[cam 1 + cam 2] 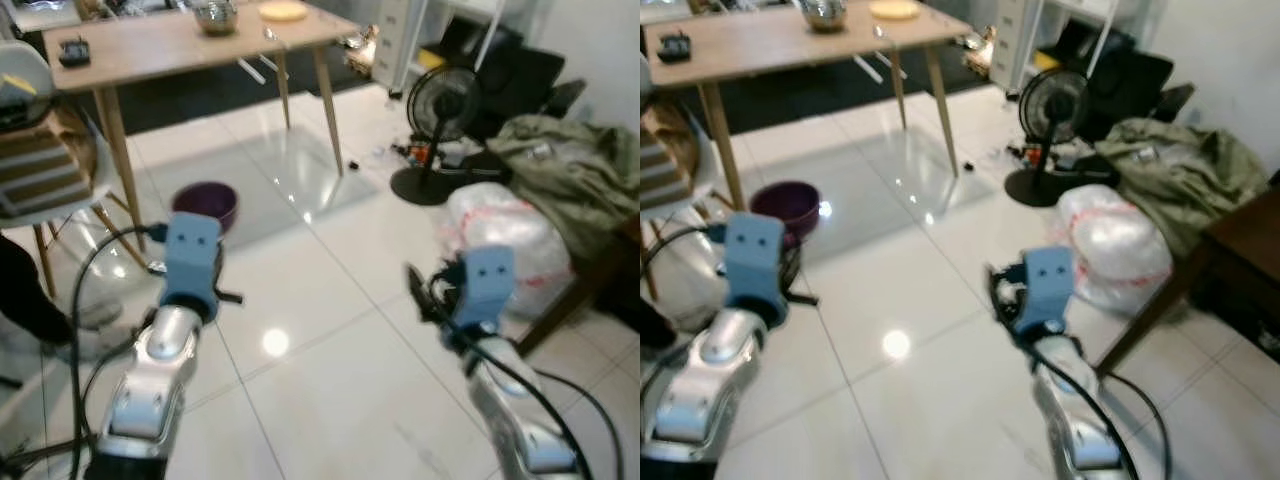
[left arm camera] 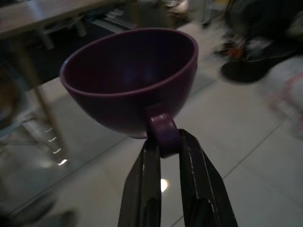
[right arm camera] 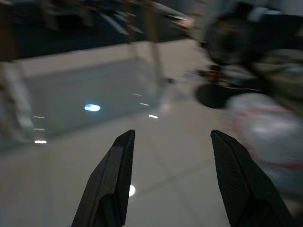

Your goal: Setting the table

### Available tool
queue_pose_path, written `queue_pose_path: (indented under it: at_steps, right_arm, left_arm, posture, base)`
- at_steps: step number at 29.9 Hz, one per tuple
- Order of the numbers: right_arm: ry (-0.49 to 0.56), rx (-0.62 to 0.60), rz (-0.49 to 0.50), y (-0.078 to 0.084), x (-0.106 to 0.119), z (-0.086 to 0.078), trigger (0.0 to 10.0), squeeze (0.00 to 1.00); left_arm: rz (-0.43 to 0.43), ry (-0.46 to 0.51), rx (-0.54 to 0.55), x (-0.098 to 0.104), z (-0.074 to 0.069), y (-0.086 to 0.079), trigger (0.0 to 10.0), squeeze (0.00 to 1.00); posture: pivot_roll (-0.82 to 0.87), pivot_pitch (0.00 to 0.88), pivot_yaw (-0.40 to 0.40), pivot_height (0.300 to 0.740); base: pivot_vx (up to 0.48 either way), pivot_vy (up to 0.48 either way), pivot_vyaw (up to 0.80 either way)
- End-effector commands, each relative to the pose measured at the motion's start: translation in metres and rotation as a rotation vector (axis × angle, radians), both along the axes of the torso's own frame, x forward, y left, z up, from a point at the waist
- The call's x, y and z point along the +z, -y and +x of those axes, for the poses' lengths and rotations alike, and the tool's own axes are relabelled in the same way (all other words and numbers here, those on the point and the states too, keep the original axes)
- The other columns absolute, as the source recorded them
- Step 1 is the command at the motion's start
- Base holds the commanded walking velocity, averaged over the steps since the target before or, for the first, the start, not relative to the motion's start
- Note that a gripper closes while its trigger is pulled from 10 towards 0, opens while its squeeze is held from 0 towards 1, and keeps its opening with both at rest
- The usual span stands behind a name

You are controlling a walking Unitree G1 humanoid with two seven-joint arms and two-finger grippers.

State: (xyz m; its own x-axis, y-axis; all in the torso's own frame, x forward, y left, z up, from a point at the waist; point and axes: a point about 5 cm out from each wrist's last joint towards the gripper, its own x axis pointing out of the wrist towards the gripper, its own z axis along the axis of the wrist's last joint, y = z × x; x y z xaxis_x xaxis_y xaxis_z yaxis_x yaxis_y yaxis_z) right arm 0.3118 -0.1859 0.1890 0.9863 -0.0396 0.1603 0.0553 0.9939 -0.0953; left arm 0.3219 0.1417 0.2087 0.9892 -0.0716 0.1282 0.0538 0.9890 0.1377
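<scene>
From the head views, the robot stands on the tiled floor [image 1: 330, 300] well short of the wooden surface [image 1: 180, 45], carrying a purple cup [image 1: 205, 205] ahead of its left arm. This looks like the carrying step; next it must walk up and set the cup on the surface's near edge.

In the left wrist view, the left pincer [image 2: 165, 142] is clenched on the cup's handle, cup upright, mouth up, handle toward the wrist.

In the right wrist view, the right pincer [image 3: 170, 179] hangs released, grasping nothing.

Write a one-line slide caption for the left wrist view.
Left pincer shut on the handle of a purple cup, held above the tiled floor.
</scene>
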Motion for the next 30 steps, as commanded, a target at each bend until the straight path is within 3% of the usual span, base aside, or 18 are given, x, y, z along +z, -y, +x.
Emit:
queue_pose_path:
  at_steps: [1,5,9,30]
  right_arm:
    - [-0.005,-0.042,-0.014,0.004,-0.003,-0.001,10.0,0.0]
    - [-0.002,-0.17,-0.028,0.017,-0.004,-0.003,10.0,0.0]
    - [0.03,-0.171,0.027,0.02,0.0,-0.005,10.0,0.0]
    - [0.051,-0.093,0.024,0.003,0.001,-0.002,10.0,0.0]
  left_arm:
    - [-0.005,0.004,-0.016,-0.001,-0.002,0.0,10.0,0.0]
    - [-0.017,-0.015,-0.119,-0.005,-0.002,0.012,10.0,0.0]
    - [0.007,-0.007,-0.179,-0.005,-0.001,0.021,10.0,0.0]
    - [0.028,0.003,-0.122,-0.011,0.001,0.016,10.0,0.0]
  posture:
    - [0.05,0.13,0.078,0.74]
    - [0.06,0.131,0.082,0.74]
    - [0.05,0.134,0.096,0.74]
    - [0.06,0.133,0.072,0.74]
  base:
    - [0.435,0.0,0.0]
    - [0.434,0.0,0.0]
    - [0.433,0.0,0.0]
    - [0.441,0.0,0.0]
